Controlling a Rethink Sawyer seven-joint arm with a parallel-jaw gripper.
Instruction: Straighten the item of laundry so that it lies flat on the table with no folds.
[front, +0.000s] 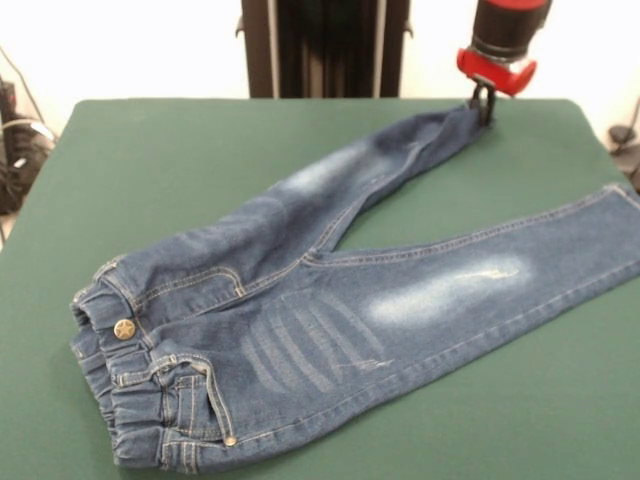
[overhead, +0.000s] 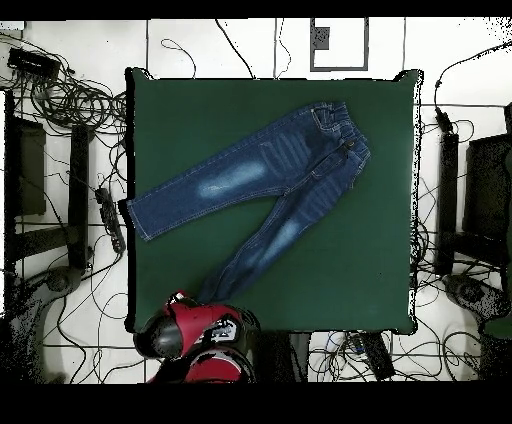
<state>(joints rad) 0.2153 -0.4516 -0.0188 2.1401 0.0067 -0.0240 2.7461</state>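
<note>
Front view: the gripper (front: 484, 108) sits at the cuff of 1 leg of the jeans (front: 300, 330), seemingly clenched on the hem, though its fingers are too dark to tell for certain; both legs splay away from it, largely flat on the table (front: 150, 160), waistband bunched farthest from it. Overhead view: the garment spreads diagonally away from the gripper (overhead: 205, 300), so the task appears nearly complete, only the pinched cuff and slight rumples remaining; cables (overhead: 70, 100) litter the tiled floor (overhead: 250, 45) around the green surface.
</note>
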